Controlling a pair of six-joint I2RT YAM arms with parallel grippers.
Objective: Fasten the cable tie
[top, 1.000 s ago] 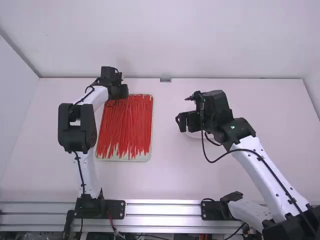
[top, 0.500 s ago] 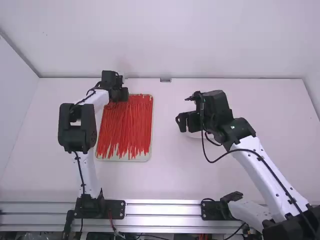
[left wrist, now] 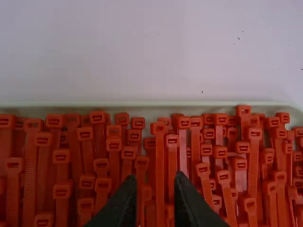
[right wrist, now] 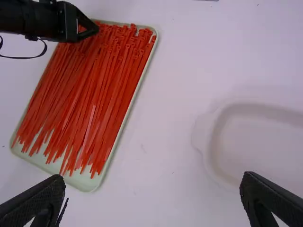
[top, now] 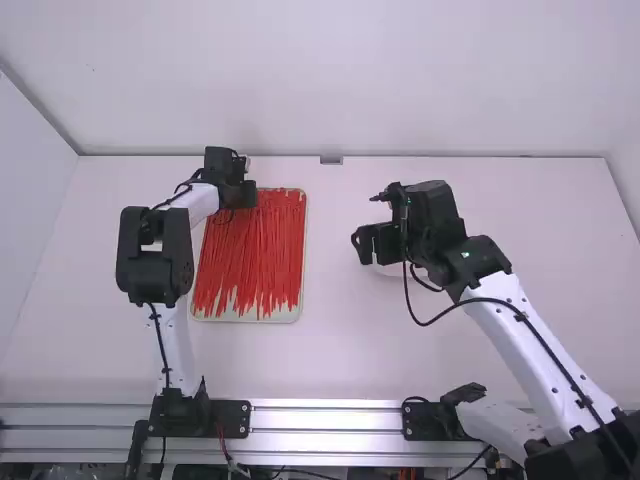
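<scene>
On the left-hand tray (top: 303, 250) lie the cable ties (top: 250, 255), probably light, bendy and slick, best pinched near a head, where the left gripper (left wrist: 154, 176) hangs slightly parted; the right gripper (right wrist: 151, 179) gapes wide.

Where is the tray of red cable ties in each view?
High view: tray left of centre, ahead of the left arm's base.
Left wrist view: its rim runs just beyond the left gripper, cable ties beneath.
Right wrist view: across the table from the white dish.
Shared landmark: the left gripper at the tray's far left corner.
</scene>
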